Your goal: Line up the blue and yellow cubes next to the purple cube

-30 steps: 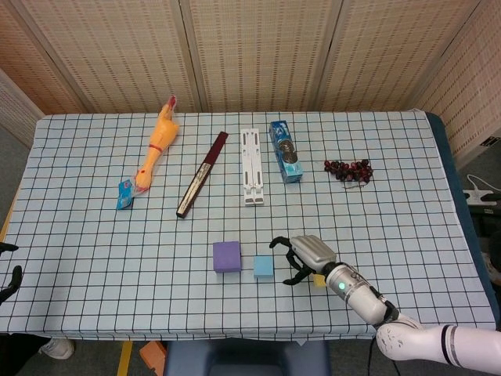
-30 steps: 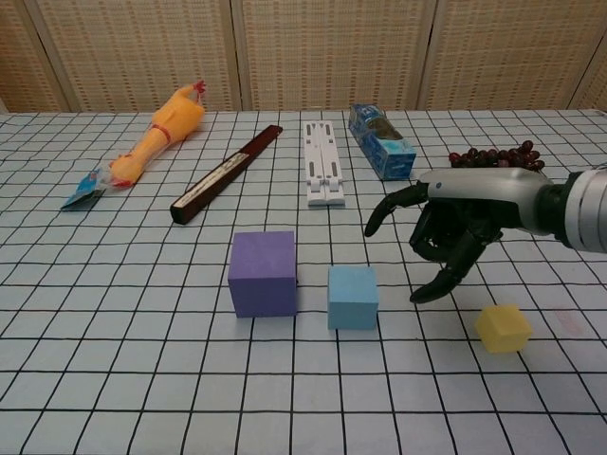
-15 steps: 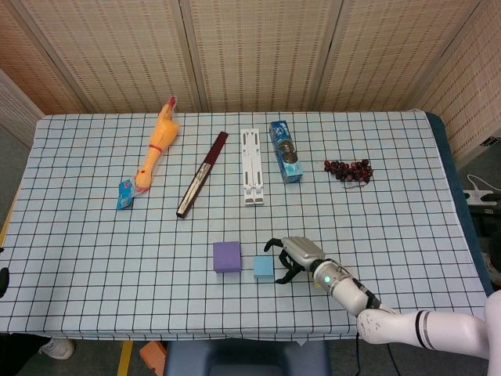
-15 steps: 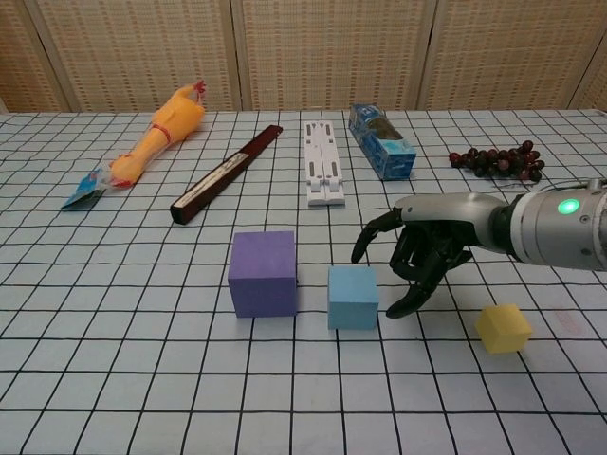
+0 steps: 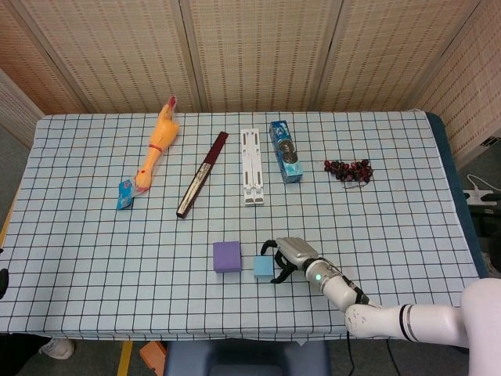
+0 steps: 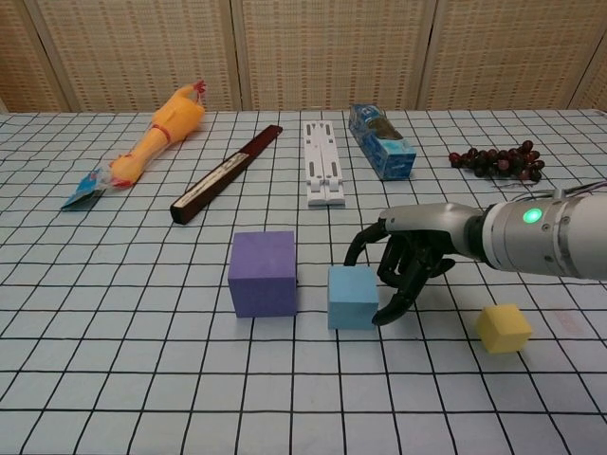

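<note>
Hand (image 6: 403, 265) touches blue cube's (image 6: 352, 296) right edge.

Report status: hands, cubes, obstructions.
Right hand open, fingers curled at the blue cube, no grip. Left hand just in view at the left edge. Blue cube beside purple cube, small gap; yellow cube apart, to the right. Nothing between them.

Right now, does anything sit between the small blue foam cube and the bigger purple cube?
Nothing visible: bare checked tablecloth separates the small blue foam cube from the purple cube. The right hand is at the blue cube's right side.
</note>
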You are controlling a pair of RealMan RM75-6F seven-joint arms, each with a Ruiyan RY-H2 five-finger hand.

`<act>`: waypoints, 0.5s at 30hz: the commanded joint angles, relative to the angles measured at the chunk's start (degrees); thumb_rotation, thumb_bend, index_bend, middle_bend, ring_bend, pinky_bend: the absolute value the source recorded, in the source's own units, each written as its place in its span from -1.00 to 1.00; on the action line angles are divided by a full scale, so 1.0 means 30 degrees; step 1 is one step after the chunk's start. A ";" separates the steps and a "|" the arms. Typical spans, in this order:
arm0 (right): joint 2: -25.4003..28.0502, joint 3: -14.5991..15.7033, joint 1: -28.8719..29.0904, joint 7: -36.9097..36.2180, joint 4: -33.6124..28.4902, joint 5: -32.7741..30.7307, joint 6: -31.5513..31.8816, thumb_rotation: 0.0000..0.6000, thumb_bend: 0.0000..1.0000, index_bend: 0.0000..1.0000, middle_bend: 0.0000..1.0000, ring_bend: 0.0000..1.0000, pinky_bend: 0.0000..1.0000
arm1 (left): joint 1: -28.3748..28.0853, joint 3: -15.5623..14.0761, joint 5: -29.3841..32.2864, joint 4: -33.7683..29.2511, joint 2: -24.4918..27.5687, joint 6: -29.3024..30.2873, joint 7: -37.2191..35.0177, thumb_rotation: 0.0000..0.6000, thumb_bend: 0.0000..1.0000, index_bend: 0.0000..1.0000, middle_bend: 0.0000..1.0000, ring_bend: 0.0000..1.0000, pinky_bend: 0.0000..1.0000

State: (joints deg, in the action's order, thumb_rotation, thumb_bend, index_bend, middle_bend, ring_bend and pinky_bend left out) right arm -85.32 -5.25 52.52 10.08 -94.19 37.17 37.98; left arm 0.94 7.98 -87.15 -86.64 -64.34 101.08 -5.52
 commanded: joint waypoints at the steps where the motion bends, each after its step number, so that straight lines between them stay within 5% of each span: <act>1: -0.0353 0.0069 0.0049 0.0101 0.0139 0.0014 0.0470 1.00 -1.00 -0.30 0.69 0.91 1.00 | 0.0000 -0.0010 -0.0037 -0.0018 0.0015 0.0002 -0.0003 1.00 -0.17 -0.23 -0.26 -0.41 -0.19; 15: -0.1449 -0.0117 -0.0460 0.0350 0.0540 0.0674 0.2527 1.00 -1.00 -0.10 0.73 0.95 1.00 | 0.0052 0.0032 -0.0073 0.0007 -0.0001 0.0102 -0.0152 1.00 -0.17 -0.23 -0.26 -0.41 -0.19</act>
State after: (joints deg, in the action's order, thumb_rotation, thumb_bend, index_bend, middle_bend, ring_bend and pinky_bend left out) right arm -89.67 -5.49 51.26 11.23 -92.56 39.07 45.43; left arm 1.08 8.07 -87.38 -86.62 -64.33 101.38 -5.96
